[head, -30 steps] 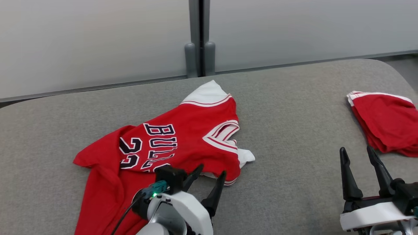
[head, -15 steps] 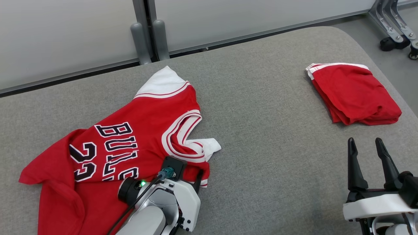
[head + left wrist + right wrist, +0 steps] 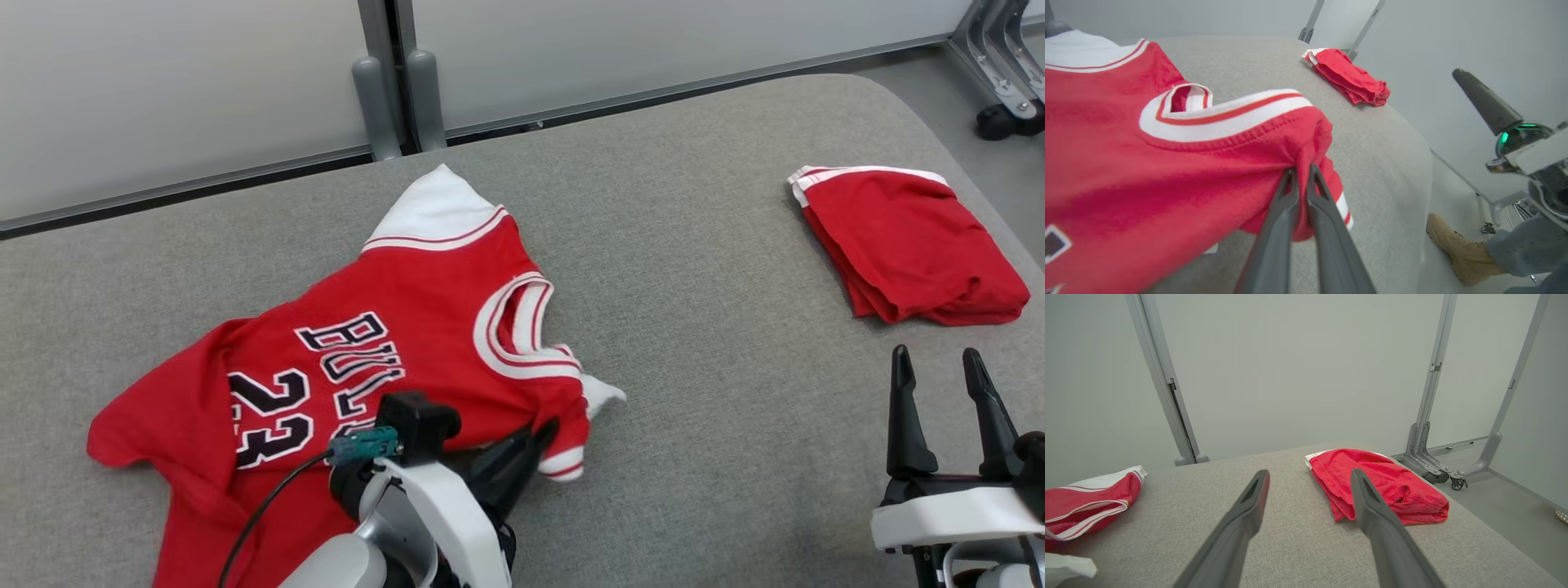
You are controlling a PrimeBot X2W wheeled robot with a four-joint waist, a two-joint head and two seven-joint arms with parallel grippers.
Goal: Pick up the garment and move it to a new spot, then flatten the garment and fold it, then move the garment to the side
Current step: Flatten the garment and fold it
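Jersey [image 3: 424,302] lettering [image 3: 355,351], maybe BULLS, half-hidden

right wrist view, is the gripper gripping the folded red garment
No, the right gripper stands open, nothing between its fingers, apart from the folded red garment.

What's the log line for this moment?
left gripper: shut on jersey | right gripper: open, empty | folded garment: far right

From head height we look down across the grey cushion [image 3: 702,269]. Our left wrist camera sits close against the red jersey [image 3: 1126,163]; our right looks level along the cushion toward the pale wall [image 3: 1306,367]. All three share the folded red cloth [image 3: 906,237].
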